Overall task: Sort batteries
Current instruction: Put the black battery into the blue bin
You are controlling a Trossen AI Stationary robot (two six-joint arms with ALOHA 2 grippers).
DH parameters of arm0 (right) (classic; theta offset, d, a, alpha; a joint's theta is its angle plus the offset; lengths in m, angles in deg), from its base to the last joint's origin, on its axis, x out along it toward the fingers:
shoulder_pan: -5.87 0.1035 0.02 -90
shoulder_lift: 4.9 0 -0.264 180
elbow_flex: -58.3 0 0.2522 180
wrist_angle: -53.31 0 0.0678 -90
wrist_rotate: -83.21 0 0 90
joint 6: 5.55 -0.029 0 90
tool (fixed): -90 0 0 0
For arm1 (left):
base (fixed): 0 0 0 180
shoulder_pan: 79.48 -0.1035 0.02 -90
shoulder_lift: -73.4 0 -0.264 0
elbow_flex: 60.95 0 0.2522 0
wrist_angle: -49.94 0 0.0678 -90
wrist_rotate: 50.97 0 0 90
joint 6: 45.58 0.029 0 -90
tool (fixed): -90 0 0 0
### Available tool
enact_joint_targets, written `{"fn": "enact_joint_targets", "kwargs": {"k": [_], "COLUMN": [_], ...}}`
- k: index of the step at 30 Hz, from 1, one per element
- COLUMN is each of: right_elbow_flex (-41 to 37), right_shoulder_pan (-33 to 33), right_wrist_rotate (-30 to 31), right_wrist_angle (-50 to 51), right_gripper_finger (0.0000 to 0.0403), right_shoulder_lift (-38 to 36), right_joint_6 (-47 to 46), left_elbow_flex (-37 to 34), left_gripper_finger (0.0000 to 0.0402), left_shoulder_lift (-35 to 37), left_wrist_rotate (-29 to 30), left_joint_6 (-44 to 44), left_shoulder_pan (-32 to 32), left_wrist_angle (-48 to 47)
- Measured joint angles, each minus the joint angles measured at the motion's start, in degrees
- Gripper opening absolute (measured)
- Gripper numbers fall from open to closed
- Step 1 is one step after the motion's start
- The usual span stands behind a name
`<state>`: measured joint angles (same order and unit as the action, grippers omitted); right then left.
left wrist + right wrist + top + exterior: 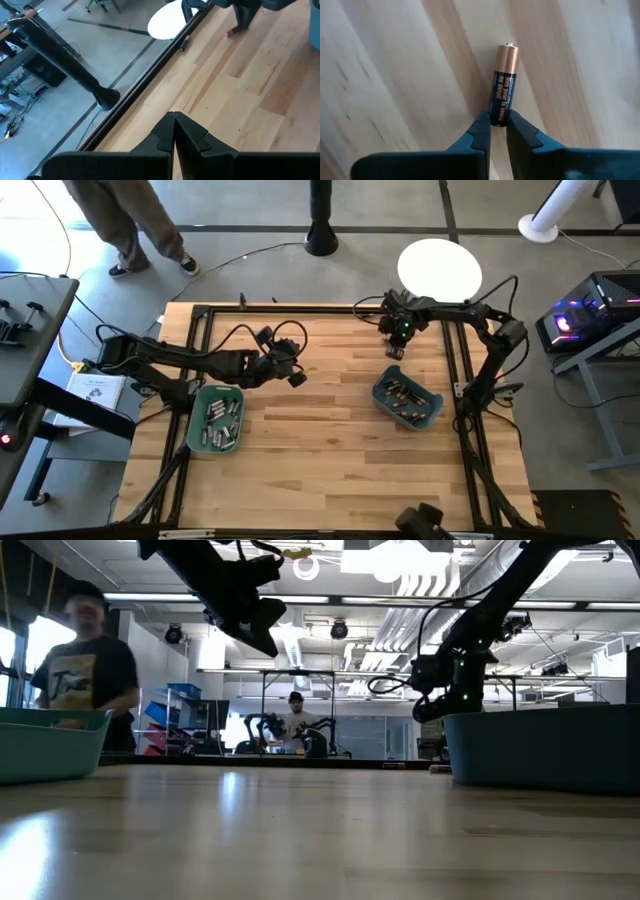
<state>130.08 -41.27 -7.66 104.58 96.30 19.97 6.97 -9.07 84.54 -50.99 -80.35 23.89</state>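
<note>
A copper-and-black battery (503, 82) lies on the wood at the table's far right, with my right gripper (395, 352) pointing down and shut on it. A teal bin (407, 401) of dark batteries stands just nearer than that gripper. A second teal bin (215, 418), at the left, holds silvery-grey batteries. Beside this left bin, toward the table's middle, my left gripper (297, 378) hovers above the table. It is shut with nothing between its fingers (174, 120). My right gripper pinches the battery's black end (499, 116) between its two fingertips, coming from above and pointing down. The fingers lie across the battery, whose copper end (508, 50) sticks out beyond them. The battery looks flat against the tabletop; I cannot tell whether it is lifted.
A black frame rail (300, 310) runs around the tabletop. One small dark cylinder (184, 45) lies by the far rail. Open wood stretches between the two bins. A person (130, 225) stands beyond the far left corner, and a white round stand (440, 268) is behind the far edge.
</note>
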Motion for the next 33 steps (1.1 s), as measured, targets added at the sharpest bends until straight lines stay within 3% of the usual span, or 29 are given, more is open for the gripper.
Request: {"fn": "enact_joint_targets", "kwargs": {"k": [9, 13, 18, 23, 33], "right_elbow_flex": [0.0, 0.0, -0.7, -2.8, -13.2], "right_shoulder_pan": [0.1, 3.7, 14.1, 27.2, 49.5], "right_wrist_rotate": [1.4, 2.2, 0.6, -4.6, -10.8], "right_wrist_angle": [3.7, 10.1, 14.9, 20.2, 24.2], "right_gripper_finger": [0.0011, 0.0010, 0.0010, 0.0010, 0.0010], "right_shoulder_lift": [-10.7, -18.5, -28.1, -34.1, -37.2], "right_joint_6": [-4.8, -10.6, -22.9, -35.6, -63.5], "left_elbow_flex": [0.0, 0.0, 0.0, 0.0, 0.0], "left_gripper_finger": [0.0003, 0.0003, 0.0003, 0.0003, 0.0003], "left_shoulder_lift": [0.0, 0.0, 0.0, 0.0, 0.0], "left_wrist_rotate": [0.0, 0.0, 0.5, 1.6, 1.6], "left_joint_6": [0.0, 0.0, 0.0, 0.0, 0.0], "left_shoulder_pan": [0.1, 0.1, 0.1, 0.1, 0.1], "left_wrist_angle": [0.0, 0.1, 0.2, 0.3, 0.6]}}
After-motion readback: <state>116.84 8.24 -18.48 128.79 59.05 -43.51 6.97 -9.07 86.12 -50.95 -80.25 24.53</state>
